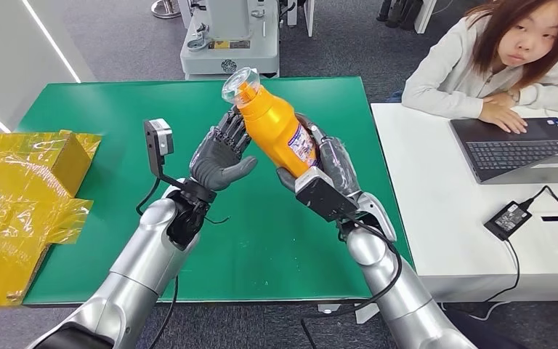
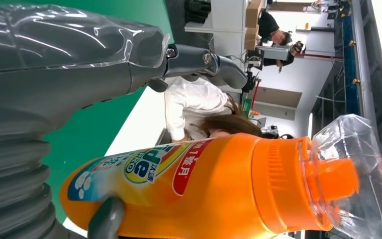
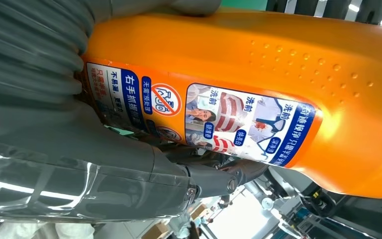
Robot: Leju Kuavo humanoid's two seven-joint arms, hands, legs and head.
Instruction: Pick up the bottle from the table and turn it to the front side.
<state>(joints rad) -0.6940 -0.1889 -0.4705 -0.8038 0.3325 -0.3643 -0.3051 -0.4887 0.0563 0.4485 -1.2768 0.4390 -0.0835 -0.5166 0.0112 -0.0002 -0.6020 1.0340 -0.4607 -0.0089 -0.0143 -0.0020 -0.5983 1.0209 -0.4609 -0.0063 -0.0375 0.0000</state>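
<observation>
An orange detergent bottle point(image 1: 276, 123) with a clear cap point(image 1: 241, 81) is raised above the green table point(image 1: 102, 123), tilted with the cap up and away from me. My right hand point(image 1: 330, 163) grips its lower body from the right. The left hand point(image 1: 221, 153) stands just left of the bottle, fingers spread and upright, thumb reaching toward it; I cannot tell whether it touches. The left wrist view shows the bottle point(image 2: 219, 189) with its colourful brand label. In the right wrist view the bottle point(image 3: 278, 64) shows a label of small pictures point(image 3: 204, 119).
A yellow film-wrapped box point(image 1: 22, 189) lies at the table's left end. To the right stands a white table point(image 1: 450, 218) with a laptop point(image 1: 523, 149) and a power adapter point(image 1: 507, 218); a person point(image 1: 501, 58) leans on it. A grey machine point(image 1: 229, 36) stands behind the green table.
</observation>
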